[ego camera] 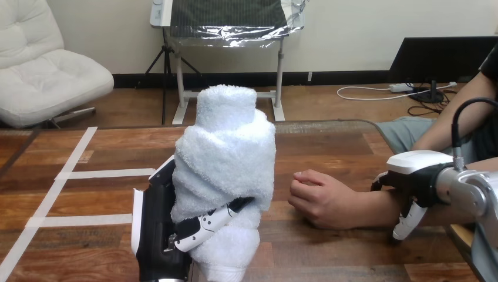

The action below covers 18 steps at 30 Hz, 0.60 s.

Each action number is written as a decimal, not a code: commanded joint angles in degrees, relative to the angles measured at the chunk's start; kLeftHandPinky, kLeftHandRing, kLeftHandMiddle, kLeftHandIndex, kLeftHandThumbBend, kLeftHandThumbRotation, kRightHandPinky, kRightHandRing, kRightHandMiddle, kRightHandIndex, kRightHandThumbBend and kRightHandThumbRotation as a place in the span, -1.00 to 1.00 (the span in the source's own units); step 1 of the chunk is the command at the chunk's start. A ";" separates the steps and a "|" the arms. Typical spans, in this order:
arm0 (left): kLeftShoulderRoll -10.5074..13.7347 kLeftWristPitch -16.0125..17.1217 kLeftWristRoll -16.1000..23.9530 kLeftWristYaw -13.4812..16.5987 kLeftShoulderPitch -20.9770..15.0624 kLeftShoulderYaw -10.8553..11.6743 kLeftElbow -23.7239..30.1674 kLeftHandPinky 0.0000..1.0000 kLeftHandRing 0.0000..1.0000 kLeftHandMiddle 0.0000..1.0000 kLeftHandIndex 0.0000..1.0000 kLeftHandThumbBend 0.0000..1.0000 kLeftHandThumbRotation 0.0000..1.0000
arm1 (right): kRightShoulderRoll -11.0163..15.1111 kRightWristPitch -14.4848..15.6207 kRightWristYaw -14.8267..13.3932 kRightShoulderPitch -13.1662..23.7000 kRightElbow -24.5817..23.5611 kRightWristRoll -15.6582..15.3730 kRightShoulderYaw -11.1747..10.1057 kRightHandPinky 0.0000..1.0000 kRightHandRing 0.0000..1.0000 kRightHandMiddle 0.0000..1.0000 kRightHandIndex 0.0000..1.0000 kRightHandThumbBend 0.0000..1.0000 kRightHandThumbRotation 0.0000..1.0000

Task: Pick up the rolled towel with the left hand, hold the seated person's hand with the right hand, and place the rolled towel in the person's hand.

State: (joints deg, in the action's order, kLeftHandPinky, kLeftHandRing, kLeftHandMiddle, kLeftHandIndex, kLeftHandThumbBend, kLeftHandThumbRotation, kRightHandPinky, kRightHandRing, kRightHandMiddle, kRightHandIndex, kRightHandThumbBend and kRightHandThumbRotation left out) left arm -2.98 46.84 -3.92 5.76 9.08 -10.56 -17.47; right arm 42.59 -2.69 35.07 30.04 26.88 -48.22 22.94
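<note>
Left hand [155, 229] upright, fingers wrapped round rolled towel [226, 153]; right hand [414, 176] openly straddles person's forearm [369, 208] from above.

Black, white-shelled left hand [154, 229] and right hand [420, 179] (silver forearm [467, 191])

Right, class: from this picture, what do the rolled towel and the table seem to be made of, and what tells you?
The rolled towel: soft white terry cloth, probably cotton; its surface looks fuzzy and matt.
The table: wood or wood-look laminate; brown grain in planks, slight sheen.
</note>
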 commanded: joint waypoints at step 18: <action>-4.63 0.71 -0.41 0.21 -1.36 -0.39 5.40 -0.51 -0.36 -0.21 -0.02 0.22 -1.00 | -2.41 0.39 0.19 3.93 4.83 -0.08 3.61 0.43 0.58 0.69 0.70 0.35 -0.42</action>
State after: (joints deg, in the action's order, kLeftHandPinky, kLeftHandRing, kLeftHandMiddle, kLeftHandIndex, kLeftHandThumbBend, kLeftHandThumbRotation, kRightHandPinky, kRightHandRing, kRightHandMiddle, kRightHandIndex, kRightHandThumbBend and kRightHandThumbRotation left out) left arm -3.05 46.80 -4.03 5.83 9.57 -10.71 -16.55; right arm 42.09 -2.53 35.08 32.11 29.51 -48.45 25.29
